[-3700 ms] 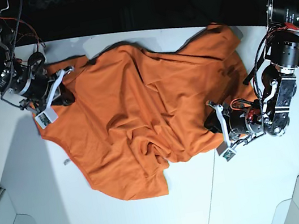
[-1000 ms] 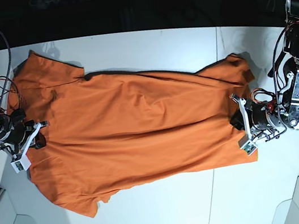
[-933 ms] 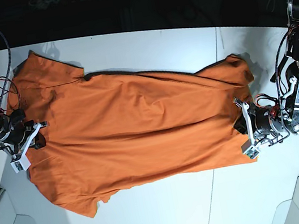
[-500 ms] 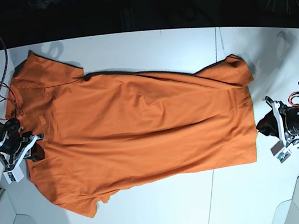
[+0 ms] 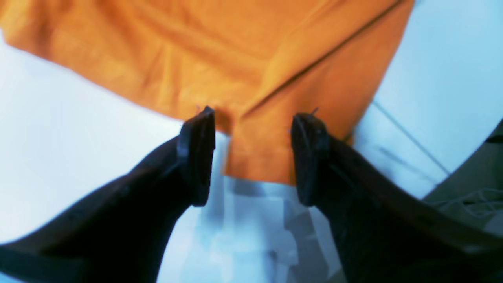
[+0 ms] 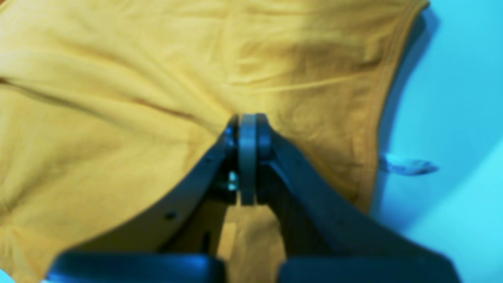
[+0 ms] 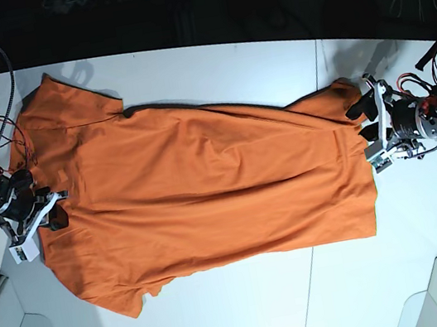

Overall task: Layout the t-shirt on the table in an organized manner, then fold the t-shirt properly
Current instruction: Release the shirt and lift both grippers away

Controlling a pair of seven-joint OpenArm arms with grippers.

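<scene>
Across the large white counter (image 7: 227,313), seen from overhead, the bright orange t-shirt (image 7: 206,191) is laid out lengthwise, with the collar and sleeves toward the base view's left and the hem toward its right. Most of the cloth is spread in a single layer, so the laying-out part of the task is judged to be largely done. Long shallow creases are seen running along the body, and the hem corner at the upper right is bunched and rumpled rather than squared. No fold is seen anywhere, so the whole folding part is judged to be left.

At the base view's left, the right gripper (image 7: 47,217) is placed at the collar edge of the shirt. In the right wrist view its jaws are seen pressed together, with orange cloth all around them and creases drawn in toward the tips (image 6: 247,125); a pinch of the collar area is judged to be clamped there.

At the base view's right, the left gripper (image 7: 373,133) is placed at the hem. In the left wrist view its jaws are seen standing apart, and the two fingertips (image 5: 198,129) straddle a corner of the hem that lies rumpled on the counter. Nothing is held by them. A thin dark seam line (image 5: 408,135) is visible on the counter just beside that corner.
</scene>
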